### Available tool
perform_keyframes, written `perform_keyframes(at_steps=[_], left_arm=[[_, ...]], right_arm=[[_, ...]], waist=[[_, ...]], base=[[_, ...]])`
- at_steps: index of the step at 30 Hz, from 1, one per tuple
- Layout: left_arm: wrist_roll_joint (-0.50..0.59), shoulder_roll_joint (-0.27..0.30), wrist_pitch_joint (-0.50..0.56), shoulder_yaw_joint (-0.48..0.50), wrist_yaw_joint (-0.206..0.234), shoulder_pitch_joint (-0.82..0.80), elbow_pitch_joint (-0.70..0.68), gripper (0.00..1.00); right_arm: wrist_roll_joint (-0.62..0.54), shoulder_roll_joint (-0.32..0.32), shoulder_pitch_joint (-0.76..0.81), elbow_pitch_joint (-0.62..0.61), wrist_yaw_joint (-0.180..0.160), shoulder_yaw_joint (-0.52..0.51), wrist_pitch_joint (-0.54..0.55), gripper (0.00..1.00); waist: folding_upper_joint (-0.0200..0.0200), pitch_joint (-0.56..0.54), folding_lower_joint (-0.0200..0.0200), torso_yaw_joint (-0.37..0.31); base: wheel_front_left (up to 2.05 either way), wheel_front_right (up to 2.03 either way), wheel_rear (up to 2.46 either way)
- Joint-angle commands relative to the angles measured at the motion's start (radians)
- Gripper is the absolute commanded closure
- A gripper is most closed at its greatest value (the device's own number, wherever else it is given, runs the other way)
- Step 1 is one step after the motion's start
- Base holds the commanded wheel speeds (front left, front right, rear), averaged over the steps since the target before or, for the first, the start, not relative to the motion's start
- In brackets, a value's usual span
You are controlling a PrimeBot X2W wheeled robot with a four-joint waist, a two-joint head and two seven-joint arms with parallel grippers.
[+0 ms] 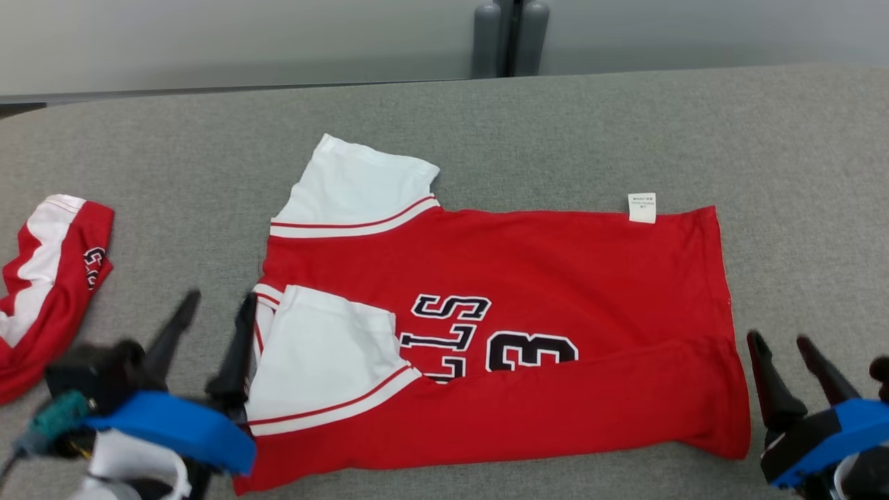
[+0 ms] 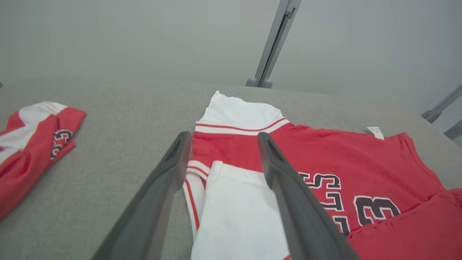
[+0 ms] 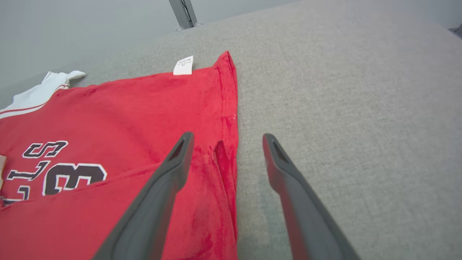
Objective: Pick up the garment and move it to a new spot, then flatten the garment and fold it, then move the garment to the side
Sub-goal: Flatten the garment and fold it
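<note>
A red jersey (image 1: pixel 555 278) with white sleeves and black lettering lies flat on the grey table (image 1: pixel 625 125), its near long edge folded over toward the middle. A white label (image 1: pixel 642 207) sticks out at its far edge. My left gripper (image 1: pixel 217 305) is open just above the jersey's left end, beside the folded white sleeve (image 2: pixel 234 220). My right gripper (image 1: pixel 781 344) is open just off the jersey's right hem (image 3: pixel 231 119), holding nothing. The left wrist view has the left gripper (image 2: pixel 222 139) straddling the collar end; the right wrist view has the right gripper (image 3: pixel 225 139) over the hem corner.
A second red-and-white garment (image 1: pixel 42 292) lies bunched at the table's left edge, also in the left wrist view as a folded bundle (image 2: pixel 32 141). Grey posts (image 1: pixel 510 38) stand behind the table's far edge. Bare grey surface stretches to the right of the jersey.
</note>
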Motion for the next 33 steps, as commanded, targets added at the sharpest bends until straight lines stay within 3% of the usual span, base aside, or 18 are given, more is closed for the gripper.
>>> perform_keyframes(at_steps=[1, 4, 9, 15, 24, 33], left_arm=[[0.029, 0.04, 0.02, 0.014, -0.015, -0.098, -0.005, 0.0], [0.063, 0.101, 0.071, 0.02, -0.052, -0.279, 0.023, 0.0], [0.048, 0.152, 0.175, 0.028, -0.115, -0.579, 0.147, 0.0], [0.059, 0.217, 0.344, -0.029, -0.173, -0.808, 0.344, 0.0], [0.042, 0.272, 0.488, -0.077, -0.198, -0.905, 0.506, 0.0], [-0.02, 0.279, 0.581, -0.089, -0.198, -0.875, 0.543, 0.0]], right_arm=[[-0.029, -0.001, -0.053, -0.022, 0.0, 0.007, -0.003, 0.0], [-0.068, -0.001, -0.153, -0.049, 0.0, 0.037, 0.012, 0.0], [-0.084, -0.002, -0.3, -0.05, 0.0, 0.118, 0.038, 0.0], [-0.073, -0.002, -0.416, -0.03, 0.0, 0.198, 0.033, 0.0], [-0.049, -0.001, -0.461, 0.005, 0.0, 0.231, -0.008, 0.0], [-0.028, -0.001, -0.48, 0.039, 0.0, 0.248, -0.039, 0.0]], waist=[[-0.0001, 0.012, 0.0, -0.01], [-0.0001, 0.045, 0.0, -0.032], [-0.0001, 0.124, 0.0, -0.093], [-0.0001, 0.226, 0.0, -0.178], [-0.0001, 0.32, 0.0, -0.263], [-0.0001, 0.334, 0.0, -0.297]], base=[[0.0, 0.0, 0.0], [0.0, 0.0, 0.0], [0.0, 0.0, 0.0], [0.0, 0.0, 0.0], [0.0, 0.0, 0.0], [0.0, 0.0, 0.0]])
